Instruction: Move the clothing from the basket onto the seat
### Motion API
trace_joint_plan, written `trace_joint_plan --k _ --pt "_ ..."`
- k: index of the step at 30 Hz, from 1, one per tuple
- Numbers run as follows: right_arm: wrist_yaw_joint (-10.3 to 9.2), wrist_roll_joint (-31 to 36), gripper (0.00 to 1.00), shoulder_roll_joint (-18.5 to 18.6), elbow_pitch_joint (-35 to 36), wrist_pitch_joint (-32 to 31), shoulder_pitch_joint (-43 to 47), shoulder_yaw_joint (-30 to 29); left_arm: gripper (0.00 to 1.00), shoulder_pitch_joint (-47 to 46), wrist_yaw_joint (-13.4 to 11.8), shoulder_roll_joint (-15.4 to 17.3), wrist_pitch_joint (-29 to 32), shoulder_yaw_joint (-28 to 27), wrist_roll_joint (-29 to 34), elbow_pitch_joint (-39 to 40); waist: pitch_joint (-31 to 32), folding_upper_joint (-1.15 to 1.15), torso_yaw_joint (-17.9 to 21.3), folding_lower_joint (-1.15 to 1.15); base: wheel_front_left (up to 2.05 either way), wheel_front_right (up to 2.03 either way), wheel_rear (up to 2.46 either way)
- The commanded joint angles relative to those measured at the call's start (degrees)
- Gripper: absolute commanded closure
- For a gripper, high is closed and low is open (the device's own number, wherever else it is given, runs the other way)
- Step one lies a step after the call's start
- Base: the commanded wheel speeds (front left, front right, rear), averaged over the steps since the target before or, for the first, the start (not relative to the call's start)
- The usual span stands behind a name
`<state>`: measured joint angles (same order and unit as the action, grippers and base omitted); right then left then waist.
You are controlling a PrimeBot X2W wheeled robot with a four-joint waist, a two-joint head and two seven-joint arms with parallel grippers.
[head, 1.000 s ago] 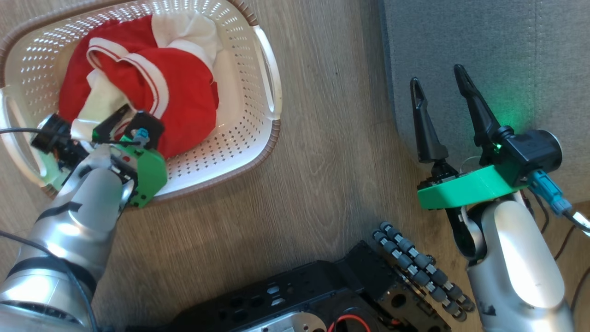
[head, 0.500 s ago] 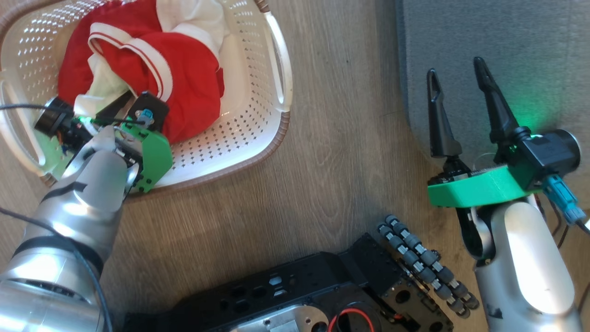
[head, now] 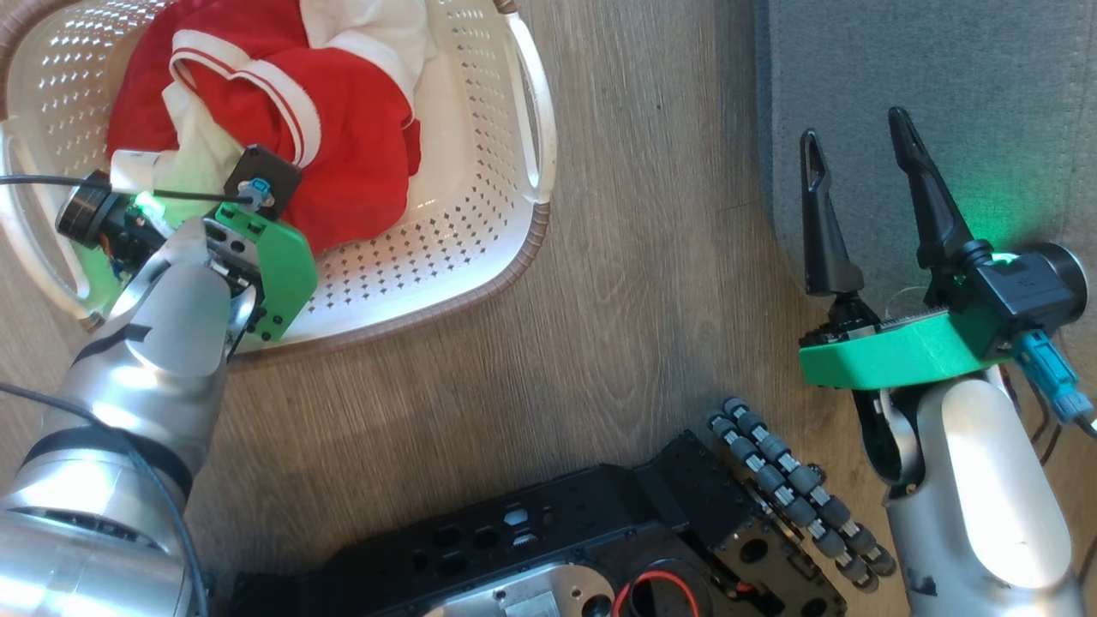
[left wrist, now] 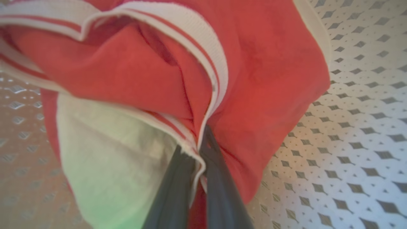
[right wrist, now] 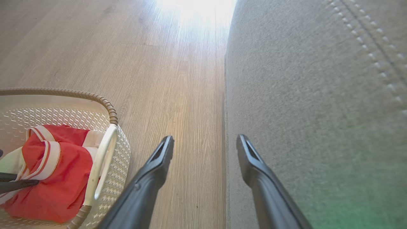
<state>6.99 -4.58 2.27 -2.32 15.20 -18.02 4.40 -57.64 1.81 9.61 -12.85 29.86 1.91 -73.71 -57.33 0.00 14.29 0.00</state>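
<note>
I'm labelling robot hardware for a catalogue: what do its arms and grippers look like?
The left forearm and right forearm are glossy silver; the left has black bands. Each wrist bears a bright green bracket, a black cylindrical camera and a blue plug. The right gripper and left gripper have long, tapered dark fingers.

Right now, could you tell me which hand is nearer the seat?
Right. The right hand hovers open at the seat edge; the left hand grips the clothing inside the basket.

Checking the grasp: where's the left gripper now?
The left gripper is inside the basket, head view's upper left, shut on the clothing by its white trim.
</note>
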Motion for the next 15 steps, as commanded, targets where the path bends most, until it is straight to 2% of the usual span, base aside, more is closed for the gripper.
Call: trace_joint_plan --k 1,11,15 --pt "0.5 -0.48 0.0 0.61 -1.06 -0.2 2.38 1.1 1.0 1.6 -0.28 1.67 -0.08 -0.87 -0.29 -0.18 0.14 0.0 -0.02 0.0 0.0 0.0 0.0" --pt "0.5 -1.56 0.0 0.61 -2.69 -0.2 -1.65 2.38 1.0 3.23 -0.44 2.32 -1.87 -2.31 -3.51 0.2 3.77 0.0 0.56 0.0 0.0 0.0 0.0" --pt "0.5 -1.19 0.0 0.61 -4.55 -0.2 -2.82 3.01 1.0 6.04 -0.61 2.31 -2.11 -3.31 -5.15 4.79 8.25 0.0 0.0 0.0 0.0 0.0 0.0"
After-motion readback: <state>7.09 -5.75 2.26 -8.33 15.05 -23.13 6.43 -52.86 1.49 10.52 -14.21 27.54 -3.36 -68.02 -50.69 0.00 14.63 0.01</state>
